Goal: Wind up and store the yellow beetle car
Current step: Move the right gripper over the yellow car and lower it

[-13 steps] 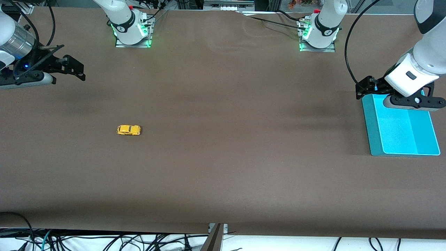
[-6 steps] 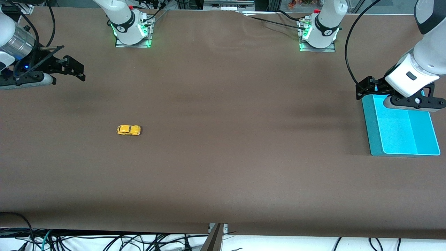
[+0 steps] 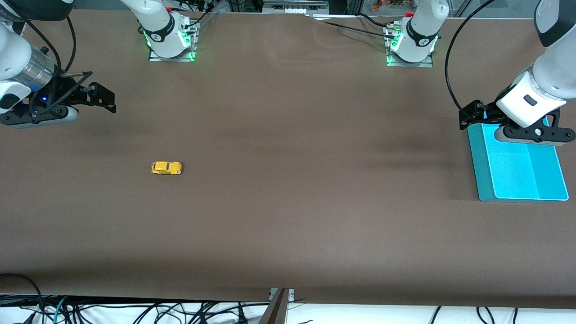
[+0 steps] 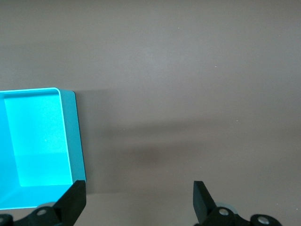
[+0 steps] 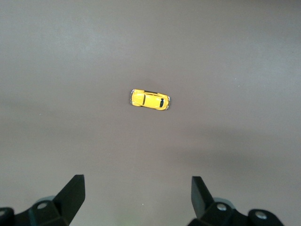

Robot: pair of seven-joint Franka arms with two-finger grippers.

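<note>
On the brown table (image 3: 288, 202), seen from the front camera's left edge to its right: my right gripper (image 3: 96, 96) hangs over bare tabletop at the right arm's end, fingers spread wide and holding nothing. I judge it is placed there to start its reach for the yellow beetle car (image 3: 166, 168), which sits on its wheels on the table, nearer to the front camera than the right arm's base and well apart from everything else. My right wrist camera looks down on the yellow beetle car (image 5: 149, 100) between my parted fingers (image 5: 70, 195): a rounded, glossy yellow body, dark windows, tiny against them. Winding has not yet begun, by my reading. Toward the left arm's end lies a turquoise tray (image 3: 480, 171), empty, presumably the storage spot. My left gripper (image 3: 470, 118) waits over the tray's rim, fingers (image 4: 73, 200) open and empty.
</note>
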